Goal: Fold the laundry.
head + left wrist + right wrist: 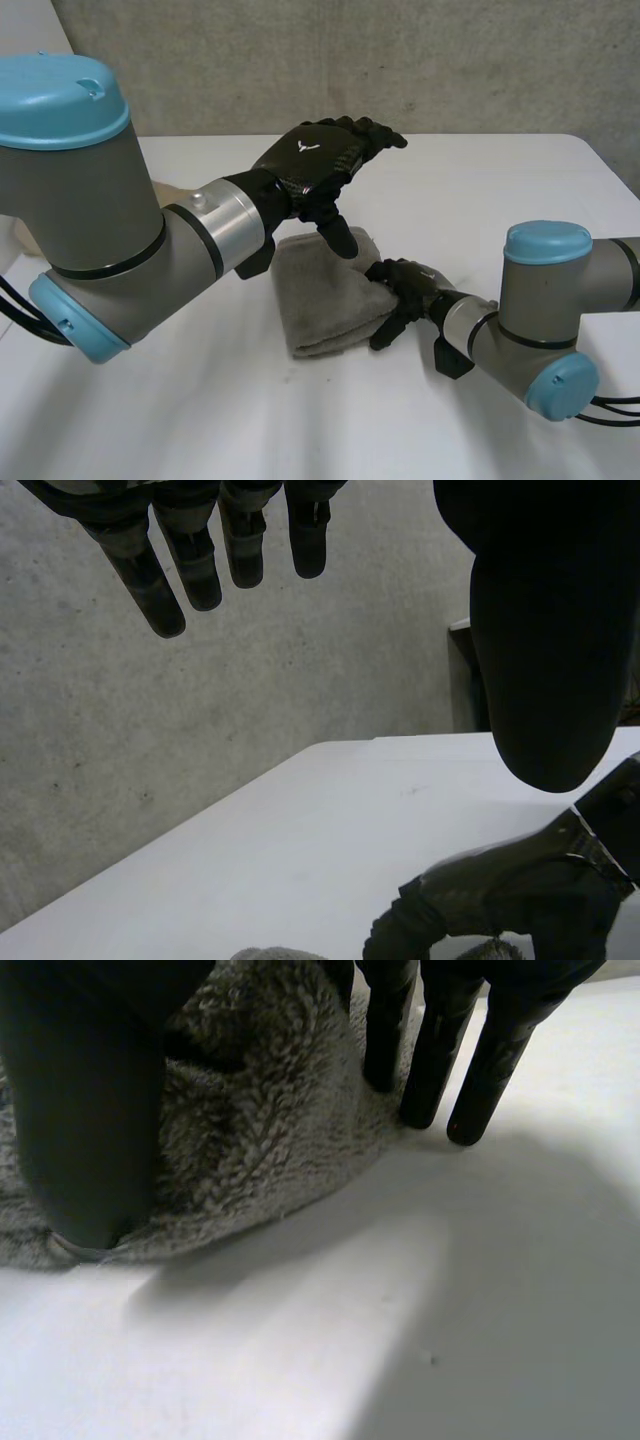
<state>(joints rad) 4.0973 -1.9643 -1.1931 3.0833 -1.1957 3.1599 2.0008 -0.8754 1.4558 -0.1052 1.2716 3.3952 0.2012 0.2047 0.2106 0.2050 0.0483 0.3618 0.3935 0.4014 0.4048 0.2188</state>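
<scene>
A grey fleecy towel (pixel 320 290) lies folded into a small thick rectangle on the white table (pixel 480 180). My left hand (pixel 310 160) hovers above its far end, open, with straight fingers (pixel 190 570) and the thumb pointing down, touching nothing. My right hand (pixel 405 285) is low at the towel's right edge. In the right wrist view its thumb (pixel 80 1110) rests on the towel (pixel 270 1130), and its straight fingers (pixel 430 1060) stand with their tips at the towel's rim and on the table beside it. The left wrist view shows the right hand (pixel 500 890) below the left thumb.
A grey concrete wall (pixel 400 60) runs behind the table's far edge. A bit of pale cloth (pixel 165 190) shows behind my left arm. Bare tabletop stretches in front of the towel and to the far right.
</scene>
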